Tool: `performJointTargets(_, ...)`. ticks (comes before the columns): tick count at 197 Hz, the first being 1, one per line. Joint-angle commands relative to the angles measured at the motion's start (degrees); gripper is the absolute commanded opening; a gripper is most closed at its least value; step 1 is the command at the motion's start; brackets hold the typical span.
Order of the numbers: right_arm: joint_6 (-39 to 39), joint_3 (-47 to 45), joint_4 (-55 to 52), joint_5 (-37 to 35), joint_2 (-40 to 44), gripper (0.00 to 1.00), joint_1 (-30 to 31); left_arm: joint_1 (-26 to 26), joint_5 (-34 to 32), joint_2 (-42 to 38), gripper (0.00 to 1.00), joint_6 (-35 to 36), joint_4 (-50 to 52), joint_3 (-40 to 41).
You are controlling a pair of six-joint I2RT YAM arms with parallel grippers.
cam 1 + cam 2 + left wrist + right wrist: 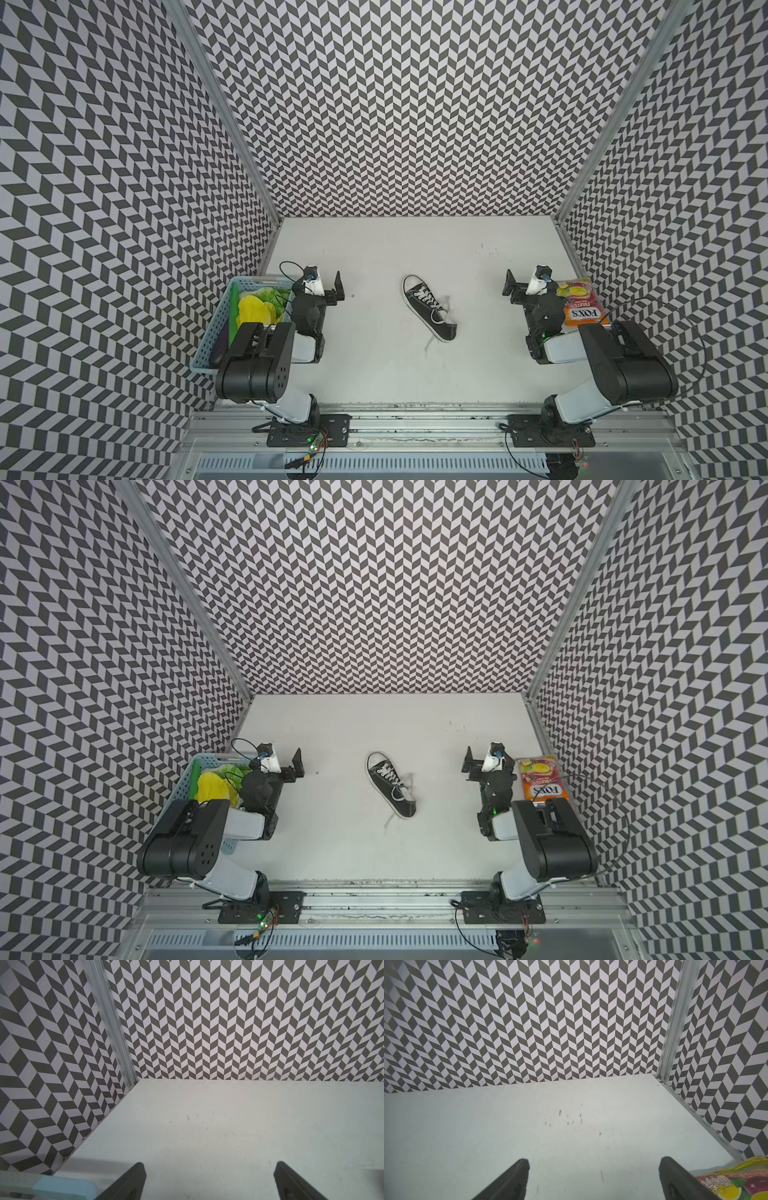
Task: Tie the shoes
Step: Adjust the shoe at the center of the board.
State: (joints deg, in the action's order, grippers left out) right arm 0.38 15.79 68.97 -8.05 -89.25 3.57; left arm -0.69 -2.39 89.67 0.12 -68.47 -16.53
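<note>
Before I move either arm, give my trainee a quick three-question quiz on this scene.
1. True or false: the left end effector or right end effector grips the shoe.
2. What lies beside the right arm? A basket; B candy bag; C shoe.
3. Fill in: the shoe's toe points toward the ___ wall (back or right).
Key: 1 false; 2 B; 3 back.
</note>
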Motion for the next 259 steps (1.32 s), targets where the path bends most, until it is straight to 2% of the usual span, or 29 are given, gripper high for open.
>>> performJointTargets(1, -0.2, -0.6, 1.8, 0.4, 1.1, 1.0, -0.3, 0.4, -0.7, -1.0, 1.0, -0.4, -0.5, 0.7)
performJointTargets(126, -0.4, -0.6, 1.9, 0.4, 1.2, 1.0, -0.3, 0.5, -0.1, -1.3, 1.0, -0.3, -0.8, 0.8)
performJointTargets(136, 0.0, -0.8, 2.7, -1.1, 1.5, 1.0, -0.2, 0.5, 2.0, -2.8, 1.0, 0.4, 2.1, -0.3)
performJointTargets(145, 1.4, -1.2, 4.2, -4.8, 2.6, 1.0, -0.3, 0.5, 4.5, -5.4, 1.0, 1.3, 8.6, -2.5)
performJointTargets(160, 3.0, -0.6, -1.8, -8.4, 7.9, 1.0, -0.3, 0.4, 6.3, -10.3, 1.0, 0.3, 21.8, -7.6)
performJointTargets(183, 5.6, 0.8, -12.6, -8.3, 19.0, 1.0, -0.3, 0.4, 8.3, -16.3, 1.0, -3.2, 38.2, -13.8)
performJointTargets(203, 11.9, 7.3, -30.7, -6.0, 26.8, 1.0, -0.3, 0.0, 10.7, -20.9, 1.0, -7.8, 48.3, -16.7)
performJointTargets(231, 19.8, 18.4, -56.1, 3.8, 31.1, 1.0, -0.3, -3.4, 17.2, -27.9, 1.0, -12.1, 56.8, -17.1)
performJointTargets(259, 24.9, 21.1, -66.5, 22.3, 31.9, 1.0, -0.2, -12.8, 17.3, -33.3, 1.0, -15.6, 61.8, -15.5)
